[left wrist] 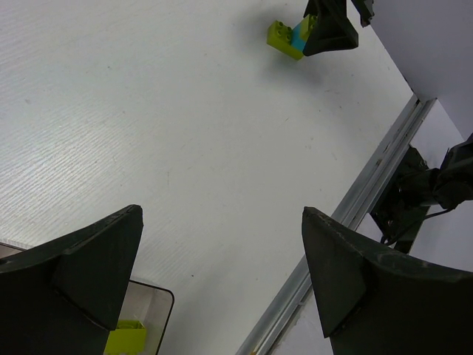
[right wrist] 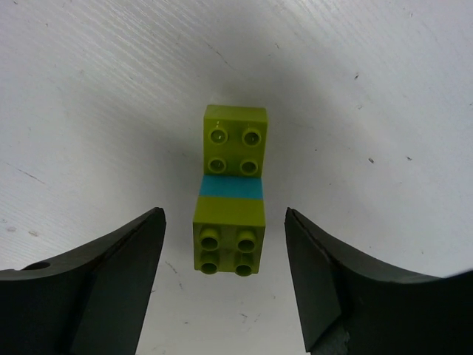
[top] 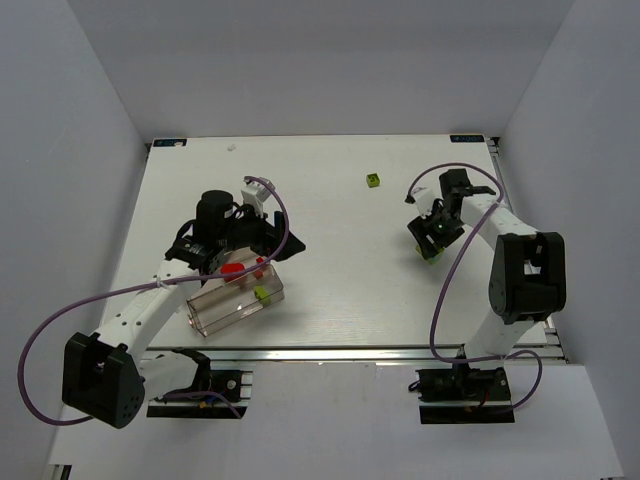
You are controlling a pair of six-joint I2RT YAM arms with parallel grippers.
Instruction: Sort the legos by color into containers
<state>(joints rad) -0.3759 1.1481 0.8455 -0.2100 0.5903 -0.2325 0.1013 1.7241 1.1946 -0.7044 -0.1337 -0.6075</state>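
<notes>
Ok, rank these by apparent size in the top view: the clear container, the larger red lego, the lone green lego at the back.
1. Clear container, by far the largest.
2. Larger red lego.
3. Lone green lego, clearly smaller-looking.

Left arm [top: 150, 312]: white tube links, black joint housings, a large black shoulder block.
Right arm [top: 490, 325]: white links, one bulky black joint housing.
Cables [top: 30, 370]: purple, one looping along each arm from base to wrist.
Mounts [top: 465, 385]: flat black plates under each base.
Left gripper [left wrist: 222, 214]: matte black, with broad wedge-shaped fingers [left wrist: 89, 266] and bevelled edges.
Right gripper [right wrist: 225, 214]: the same matte black wedges, one with a small round hole.
</notes>
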